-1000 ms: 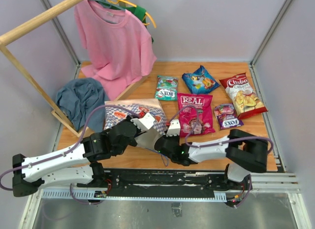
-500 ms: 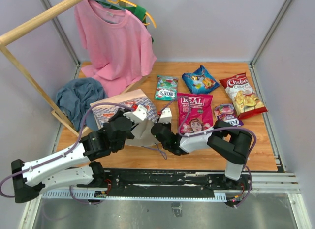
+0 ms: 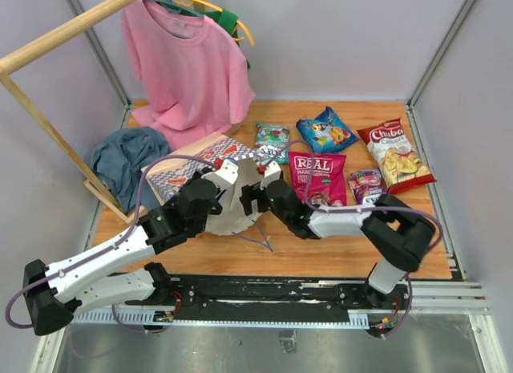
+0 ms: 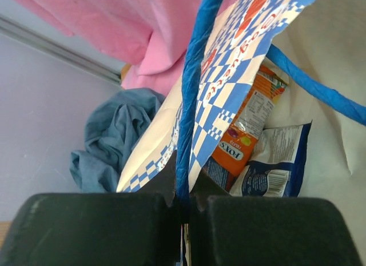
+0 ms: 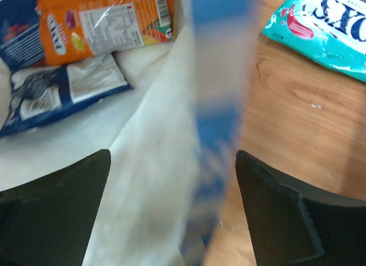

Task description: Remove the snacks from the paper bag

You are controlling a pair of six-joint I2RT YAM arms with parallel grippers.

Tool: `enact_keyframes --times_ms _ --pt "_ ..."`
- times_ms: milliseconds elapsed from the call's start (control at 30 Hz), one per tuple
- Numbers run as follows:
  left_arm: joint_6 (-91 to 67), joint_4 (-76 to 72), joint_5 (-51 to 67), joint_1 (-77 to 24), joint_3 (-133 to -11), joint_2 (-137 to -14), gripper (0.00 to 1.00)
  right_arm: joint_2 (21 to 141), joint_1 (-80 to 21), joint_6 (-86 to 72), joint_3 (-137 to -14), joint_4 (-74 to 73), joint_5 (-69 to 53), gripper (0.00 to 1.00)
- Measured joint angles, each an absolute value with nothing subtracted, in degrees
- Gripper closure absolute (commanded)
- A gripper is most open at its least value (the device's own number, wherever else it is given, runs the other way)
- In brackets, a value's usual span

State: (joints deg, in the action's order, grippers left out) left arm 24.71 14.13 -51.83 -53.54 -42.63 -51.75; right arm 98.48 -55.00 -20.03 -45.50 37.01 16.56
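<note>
The paper bag [image 3: 191, 168] lies tipped at centre left, its mouth facing the arms. My left gripper [image 3: 222, 180] is shut on its blue cord handle [image 4: 191, 100] and holds the mouth up. My right gripper [image 3: 258, 190] stands open astride the bag's blurred rim [image 5: 171, 140], gripping nothing. Inside the bag lie an orange packet [image 4: 251, 126] and a blue-and-white packet [image 4: 274, 171]. On the table to the right lie the other snacks: a teal packet [image 3: 272, 141], a blue bag [image 3: 325, 131], the Chiba chips [image 3: 394, 155], the REAL bag [image 3: 319, 176] and a purple packet [image 3: 368, 185].
A pink T-shirt [image 3: 188, 68] hangs from a wooden rack [image 3: 48, 48] at the back left. A blue-grey cloth [image 3: 124, 160] lies crumpled beside the bag. Grey walls and metal rails bound the wooden table [image 3: 353, 245] on three sides.
My right gripper has opened and moved back along the bag's rim. My left gripper has drawn the handle back, tipping the bag's mouth more upright.
</note>
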Motion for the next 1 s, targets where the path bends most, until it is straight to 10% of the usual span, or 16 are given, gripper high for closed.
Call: enact_keyframes --times_ms 433,1000 --pt "21.67 13.74 -50.35 -53.43 -41.60 -51.37 0.99 56.82 -66.94 -23.53 -34.48 20.25 20.56 0.00" --pt "19.79 13.26 -44.64 -50.24 -40.47 -49.01 0.99 94.06 -68.36 -26.20 -53.08 27.99 9.85 0.13"
